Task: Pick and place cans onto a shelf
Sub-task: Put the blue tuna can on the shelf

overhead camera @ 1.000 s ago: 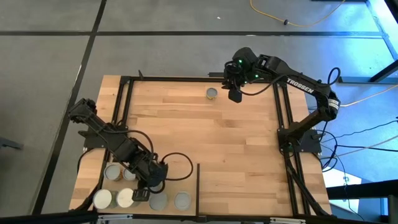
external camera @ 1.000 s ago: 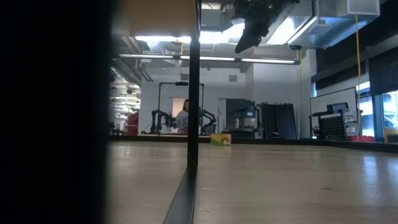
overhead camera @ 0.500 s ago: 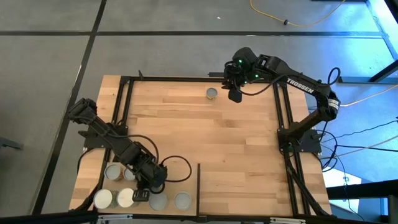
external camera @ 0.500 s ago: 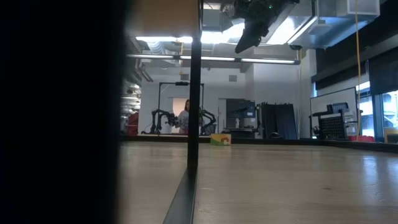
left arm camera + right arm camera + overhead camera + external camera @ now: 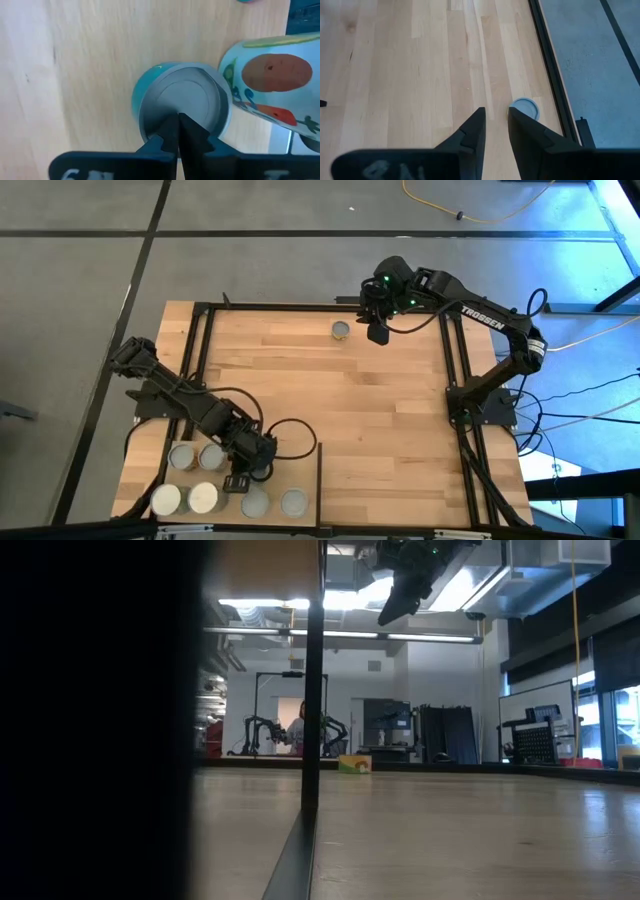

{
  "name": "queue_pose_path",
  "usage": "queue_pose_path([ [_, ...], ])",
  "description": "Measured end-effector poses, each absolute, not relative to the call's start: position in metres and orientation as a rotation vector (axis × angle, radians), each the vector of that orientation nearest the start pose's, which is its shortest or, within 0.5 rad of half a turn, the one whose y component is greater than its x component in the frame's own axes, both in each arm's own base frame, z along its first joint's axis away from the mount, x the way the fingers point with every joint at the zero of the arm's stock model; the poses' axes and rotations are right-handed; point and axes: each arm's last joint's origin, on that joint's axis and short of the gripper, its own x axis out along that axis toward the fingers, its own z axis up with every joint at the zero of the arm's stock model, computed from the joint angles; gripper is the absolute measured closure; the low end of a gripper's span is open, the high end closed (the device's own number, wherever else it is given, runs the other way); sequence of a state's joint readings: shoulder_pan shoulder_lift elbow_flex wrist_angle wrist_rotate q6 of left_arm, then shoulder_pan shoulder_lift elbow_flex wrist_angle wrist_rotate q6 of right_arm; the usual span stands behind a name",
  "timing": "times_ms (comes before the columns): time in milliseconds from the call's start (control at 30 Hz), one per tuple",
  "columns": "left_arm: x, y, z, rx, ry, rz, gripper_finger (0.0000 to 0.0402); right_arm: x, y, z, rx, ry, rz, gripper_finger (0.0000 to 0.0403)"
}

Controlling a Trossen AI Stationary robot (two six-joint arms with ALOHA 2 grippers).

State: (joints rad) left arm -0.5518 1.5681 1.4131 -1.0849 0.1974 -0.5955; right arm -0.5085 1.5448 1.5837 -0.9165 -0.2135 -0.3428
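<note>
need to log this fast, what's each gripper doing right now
Left gripper: shut, empty, above a teal can on the shelf.
Right gripper: open, empty, above the far table edge near a lone can.

The can (image 5: 181, 107) under the left wrist camera has teal sides and a plain silver-grey top. Beside it, a second can (image 5: 270, 85) wears a pale blue label printed with a reddish-brown oval, an orange shape and green bits. The shelf (image 5: 90, 75) is pale blond wood with fine grain. The table (image 5: 350, 390) is striped in light and honey-toned planks, framed in black.
</note>
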Motion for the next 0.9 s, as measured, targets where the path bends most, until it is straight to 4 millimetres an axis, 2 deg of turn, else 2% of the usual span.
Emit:
queue_pose_path([
  [567,0.255,-0.153,0.298,-0.224,1.396,-0.189,0.0401,0.280,-0.149,0.363,-0.009,0.855,-0.131,0.0318],
  [733,0.253,-0.150,0.312,-0.169,1.397,-0.116,0.0401,0.280,-0.149,0.363,-0.009,0.855,-0.131,0.0318],
  [900,0.250,-0.148,0.330,-0.196,1.400,-0.120,0.0402,0.280,-0.149,0.363,-0.009,0.855,-0.131,0.0318],
])
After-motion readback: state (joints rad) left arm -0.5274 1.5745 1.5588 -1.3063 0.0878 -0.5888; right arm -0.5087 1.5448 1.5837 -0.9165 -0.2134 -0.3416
